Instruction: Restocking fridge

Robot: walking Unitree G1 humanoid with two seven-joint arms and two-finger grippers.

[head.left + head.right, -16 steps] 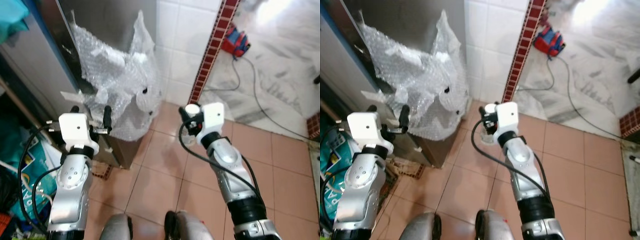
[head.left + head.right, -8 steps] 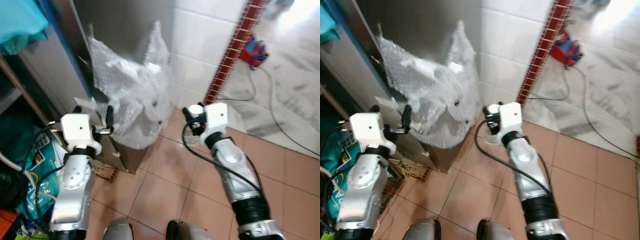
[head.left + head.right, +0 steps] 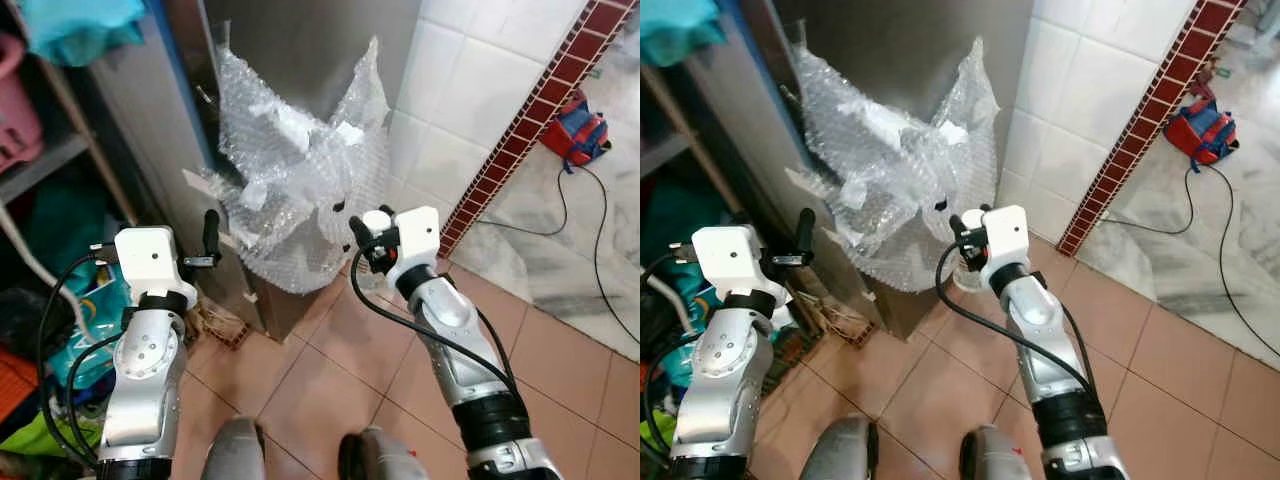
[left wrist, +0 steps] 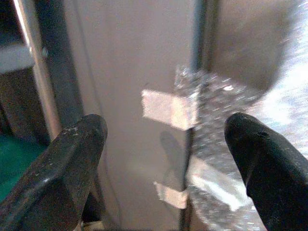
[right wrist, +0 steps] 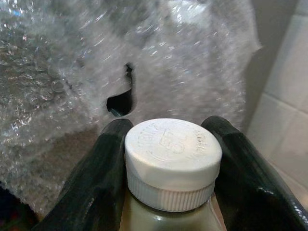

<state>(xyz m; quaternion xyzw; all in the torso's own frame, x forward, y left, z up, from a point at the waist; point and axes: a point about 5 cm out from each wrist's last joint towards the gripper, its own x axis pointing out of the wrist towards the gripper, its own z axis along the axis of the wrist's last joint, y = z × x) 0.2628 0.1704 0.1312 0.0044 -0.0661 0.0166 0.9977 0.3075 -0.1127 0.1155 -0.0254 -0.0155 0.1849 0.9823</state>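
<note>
Both arms now stand about as far from the fridge (image 3: 300,60) as before, the camera having turned left with the robot; the bubble wrap (image 3: 295,190) hangs on its grey side. Right gripper (image 5: 171,192) clamps a white-capped bottle (image 5: 172,154) at the neck, its long axis upright; fingers (image 5: 101,178) press both sides of the cap. Left gripper (image 4: 163,159) is spread wide and empty, facing the fridge's edge with taped wrap (image 4: 169,109); this arm is nearer that edge. Open tiled floor (image 3: 340,390) lies to the right; cluttered shelving (image 3: 50,160) crowds the left.
</note>
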